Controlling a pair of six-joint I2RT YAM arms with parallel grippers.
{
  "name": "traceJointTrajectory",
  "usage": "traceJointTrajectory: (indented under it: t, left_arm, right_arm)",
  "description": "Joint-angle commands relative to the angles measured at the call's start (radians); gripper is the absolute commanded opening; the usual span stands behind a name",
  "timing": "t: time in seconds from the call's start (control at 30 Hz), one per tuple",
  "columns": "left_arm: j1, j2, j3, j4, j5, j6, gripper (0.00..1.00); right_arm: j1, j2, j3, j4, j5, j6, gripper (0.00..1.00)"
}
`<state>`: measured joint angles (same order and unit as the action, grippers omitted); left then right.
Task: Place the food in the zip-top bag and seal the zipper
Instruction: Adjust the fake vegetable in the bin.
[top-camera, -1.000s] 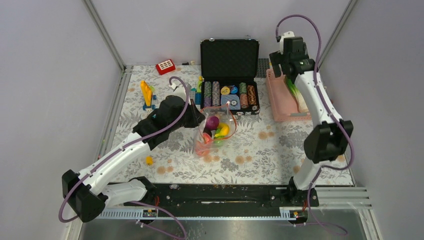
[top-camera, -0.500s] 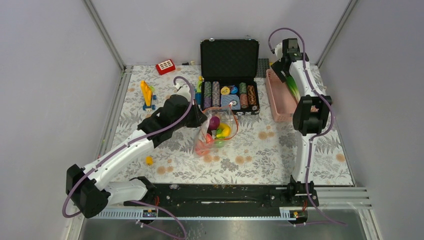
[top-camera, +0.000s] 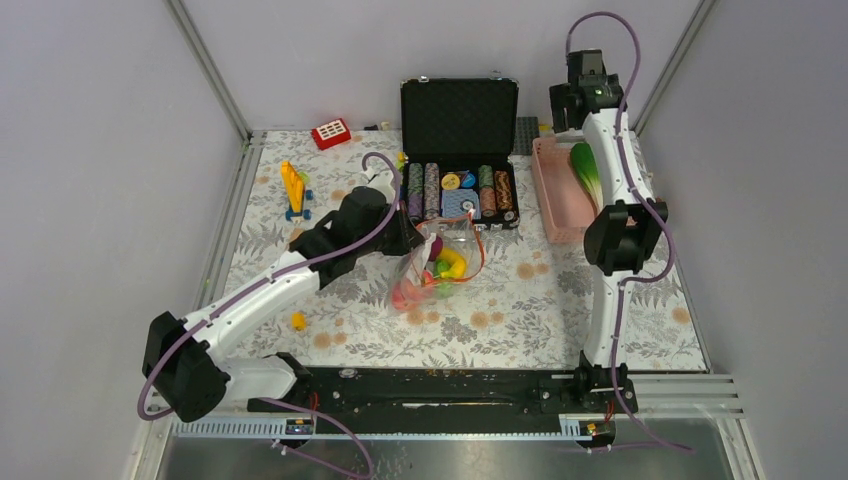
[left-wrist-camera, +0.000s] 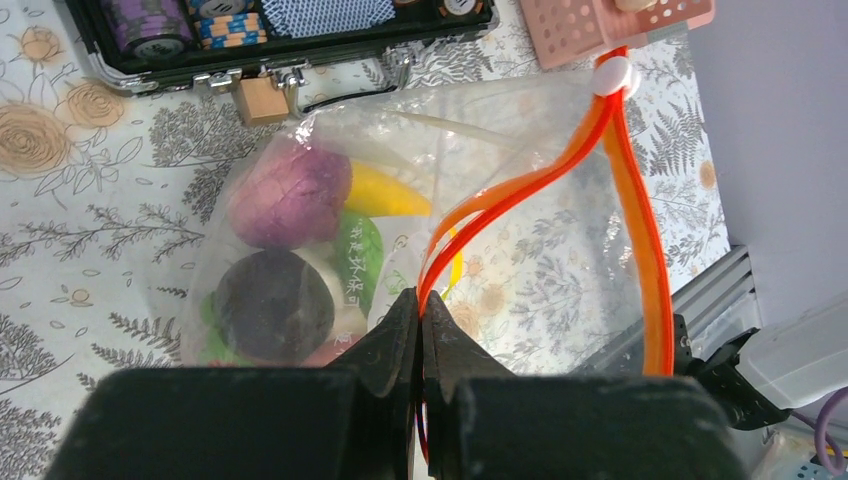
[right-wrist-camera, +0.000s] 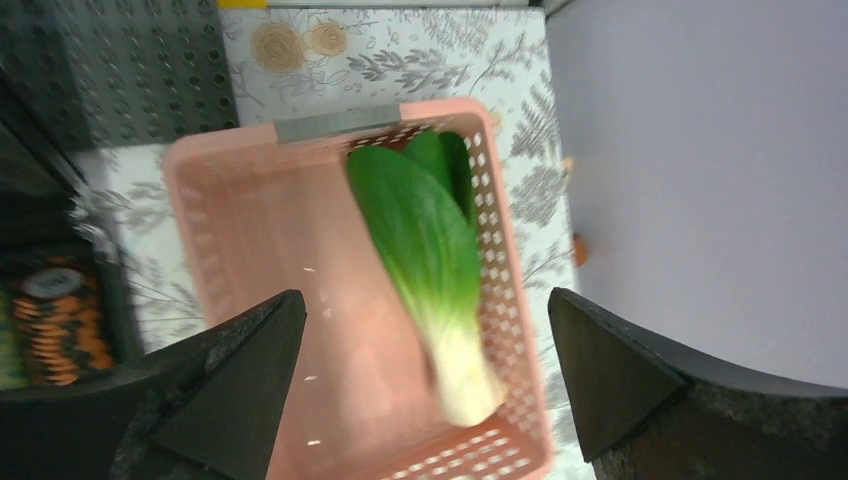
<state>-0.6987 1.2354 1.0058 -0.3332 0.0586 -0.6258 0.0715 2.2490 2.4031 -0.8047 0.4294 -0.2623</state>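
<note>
So the zip-top bag (left-wrist-camera: 300, 200) sits just in front of the poker chip case (top-camera: 458, 115), on the arms' side, almost touching it. The left gripper (left-wrist-camera: 420, 300) has its jaws pinched tight on the orange zipper (left-wrist-camera: 642, 260) partway along one side of the bag's mouth. The mouth gapes open, and the white slider (left-wrist-camera: 613, 75) is at one end. Inside the bag you can see a purple ball (left-wrist-camera: 290, 192), a yellow banana (left-wrist-camera: 385, 195) and a dark round piece (left-wrist-camera: 272, 305). Right of the case, the green-white cabbage (right-wrist-camera: 425, 250) lies in the pink mesh basket (right-wrist-camera: 240, 300). The right gripper (right-wrist-camera: 422, 300) hangs above it, jaws spread wide, holding nothing.
</note>
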Motion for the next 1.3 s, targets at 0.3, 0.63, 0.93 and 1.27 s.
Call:
traceJointTrajectory:
  t: [0.3, 0.63, 0.93, 1.27]
  left_arm:
    - [0.005, -0.07, -0.006, 0.064, -0.012, 0.008, 0.0]
    - [0.017, -0.055, 0.002, 0.055, -0.024, 0.018, 0.0]
    - [0.021, -0.057, 0.007, 0.06, -0.031, 0.009, 0.0]
    - [0.021, -0.026, 0.02, 0.067, -0.012, 0.007, 0.0]
  right_arm:
    - [-0.046, 0.057, -0.107, 0.108, 0.215, 0.969, 1.0]
    - [-0.079, 0.194, -0.057, 0.122, 0.258, 1.062, 1.0]
    - [-0.143, 0.267, -0.007, 0.081, 0.14, 1.12, 1.0]
    - [-0.154, 0.261, -0.01, 0.044, -0.052, 1.004, 0.97]
